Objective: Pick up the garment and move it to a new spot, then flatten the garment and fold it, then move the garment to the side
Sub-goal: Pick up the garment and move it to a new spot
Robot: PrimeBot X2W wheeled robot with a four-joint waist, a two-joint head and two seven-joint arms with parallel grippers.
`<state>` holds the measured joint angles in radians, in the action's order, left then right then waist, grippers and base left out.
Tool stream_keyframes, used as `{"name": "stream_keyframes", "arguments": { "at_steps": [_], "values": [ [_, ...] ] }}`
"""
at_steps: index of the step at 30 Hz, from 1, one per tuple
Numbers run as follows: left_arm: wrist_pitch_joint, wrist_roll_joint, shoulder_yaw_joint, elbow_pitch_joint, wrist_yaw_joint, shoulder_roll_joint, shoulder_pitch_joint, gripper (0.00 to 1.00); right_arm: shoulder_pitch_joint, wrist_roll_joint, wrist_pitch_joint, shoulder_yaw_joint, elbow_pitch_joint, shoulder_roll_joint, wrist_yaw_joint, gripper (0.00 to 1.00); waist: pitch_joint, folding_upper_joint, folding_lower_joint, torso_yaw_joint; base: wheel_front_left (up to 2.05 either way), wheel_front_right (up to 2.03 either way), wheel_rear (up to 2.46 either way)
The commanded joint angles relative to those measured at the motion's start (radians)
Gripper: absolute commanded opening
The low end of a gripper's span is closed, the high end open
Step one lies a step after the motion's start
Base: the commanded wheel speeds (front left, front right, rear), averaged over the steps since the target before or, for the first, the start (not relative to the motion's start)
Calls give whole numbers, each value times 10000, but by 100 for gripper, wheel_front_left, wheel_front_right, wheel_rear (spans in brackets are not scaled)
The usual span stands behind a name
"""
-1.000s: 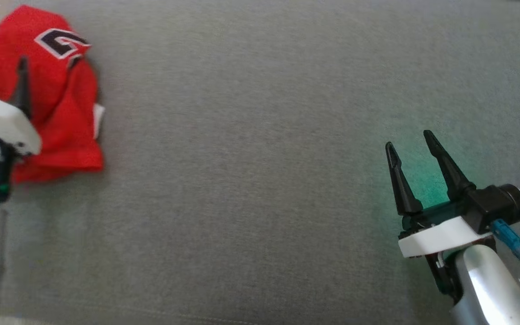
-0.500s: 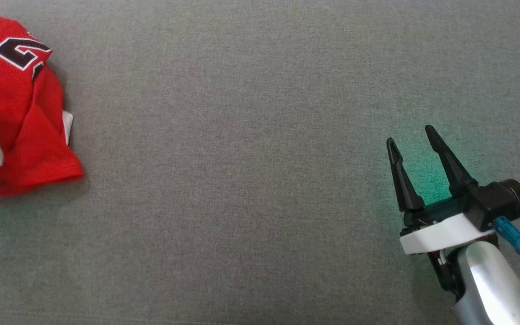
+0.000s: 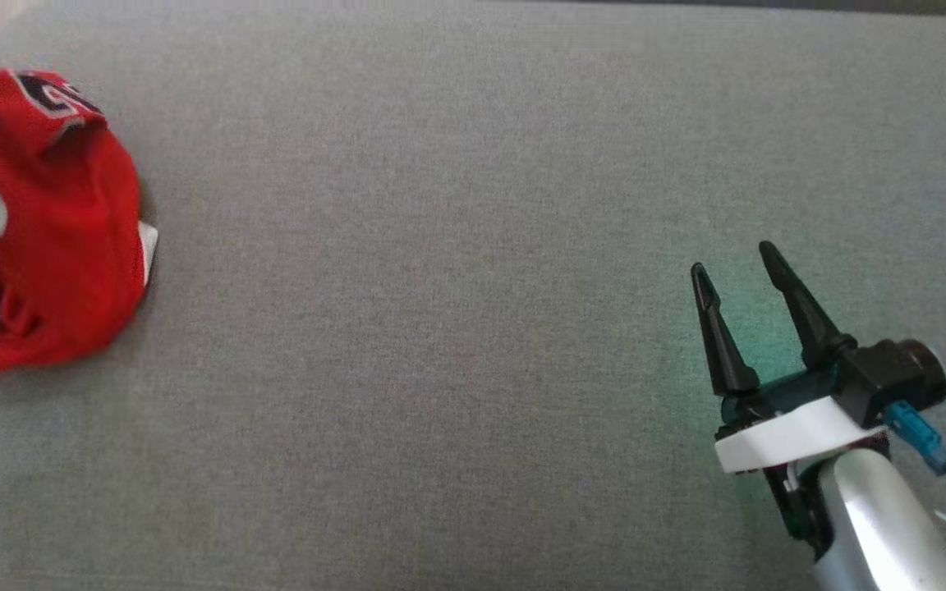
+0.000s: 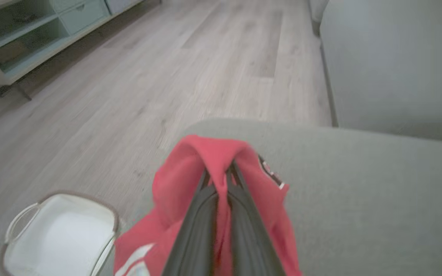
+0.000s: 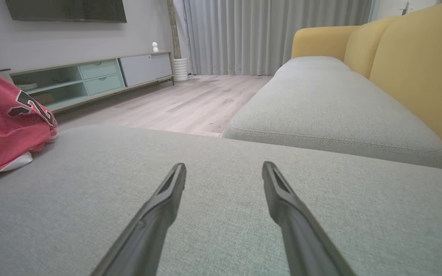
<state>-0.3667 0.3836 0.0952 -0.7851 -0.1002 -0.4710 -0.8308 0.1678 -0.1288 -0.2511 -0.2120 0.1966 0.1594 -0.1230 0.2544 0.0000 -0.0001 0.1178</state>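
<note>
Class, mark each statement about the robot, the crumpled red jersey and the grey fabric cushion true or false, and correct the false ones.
1. The left gripper is shut on the crumpled red jersey. True.
2. The right gripper grips the jersey. False: it is open over the bare grey fabric cushion, apart from the jersey.
3. The jersey lies spread flat. False: it is bunched up at the cushion's left end.
4. A white basket stands on the wooden floor. True.
</note>
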Motion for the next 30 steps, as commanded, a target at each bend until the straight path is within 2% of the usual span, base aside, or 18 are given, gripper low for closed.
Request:
{"name": "stream_keyframes", "arguments": {
  "at_steps": [1, 7, 13, 17, 21, 30],
  "values": [
    [23, 301, -404, 658, -84, -496, -675, 0, -132, -107, -107, -153, -266, -120, -77, 100, -262, 0, 1, -33, 0, 0, 0],
    [-584, 1971, -331, 2593, -282, 227, -836, 0, -298, -261, -107, -39, -260, -388, -77, 100, -915, 0, 1, -305, 0, 0, 0],
    [-1547, 4101, 45, 5556, -301, 751, -388, 0, -449, -341, -107, 108, -334, -604, -77, 100, -1360, 0, 1, -828, 0, 0, 0],
    [-2099, 4944, 154, 7304, -284, 1039, 194, 0, -551, -349, -107, 179, -400, -700, -77, 100, -1477, 0, 1, -1266, 0, 0, 0],
    [-2605, 5760, 312, 9149, -9, 1522, 939, 0, -556, -344, -107, 189, -567, -790, -77, 100, -1518, 0, 1, -1967, 0, 0, 0],
    [-3261, 7117, 700, 11566, 709, 2518, 1290, 0, -574, -390, -107, 144, -991, -926, -77, 100, -1460, 0, 1, -3409, 0, 0, 0]
  ]
}}
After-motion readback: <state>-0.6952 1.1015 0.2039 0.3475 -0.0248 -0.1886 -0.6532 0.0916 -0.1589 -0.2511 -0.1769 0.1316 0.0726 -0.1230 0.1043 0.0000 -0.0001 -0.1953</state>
